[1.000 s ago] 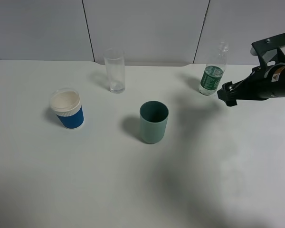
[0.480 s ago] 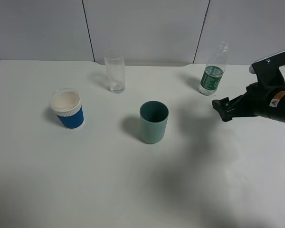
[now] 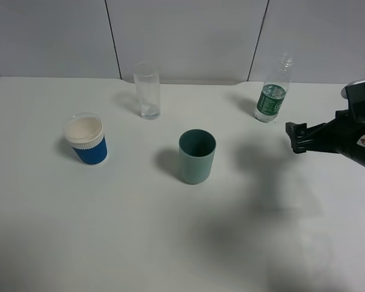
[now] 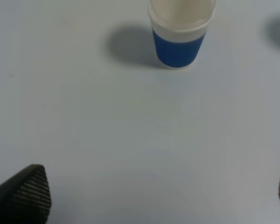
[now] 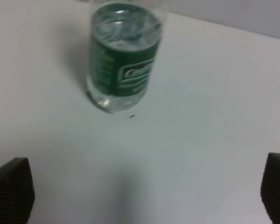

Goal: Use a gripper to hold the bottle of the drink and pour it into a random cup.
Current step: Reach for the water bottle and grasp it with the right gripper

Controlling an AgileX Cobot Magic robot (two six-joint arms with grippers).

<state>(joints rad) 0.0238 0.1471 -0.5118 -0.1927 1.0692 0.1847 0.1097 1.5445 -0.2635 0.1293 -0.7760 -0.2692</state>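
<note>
The bottle of the drink (image 3: 271, 97), clear with a dark green label and no cap, stands upright at the back right of the white table. It also shows in the right wrist view (image 5: 123, 60). My right gripper (image 3: 297, 137) is open and empty, hanging a short way in front and to the right of the bottle without touching it; its fingertips (image 5: 11, 193) sit wide apart in the right wrist view. The teal-green cup (image 3: 197, 156) stands upright mid-table. My left gripper (image 4: 154, 200) is open and empty; it is outside the exterior view.
A blue ribbed paper cup (image 3: 86, 140) with a white rim stands at the left, also in the left wrist view (image 4: 179, 35). A tall clear glass (image 3: 147, 90) stands at the back centre. A grey panelled wall runs behind the table (image 3: 140, 231).
My right gripper has drawn back from the bottle, first toward the table's front, then to the right. The bottle, cups and glass have not moved.
</note>
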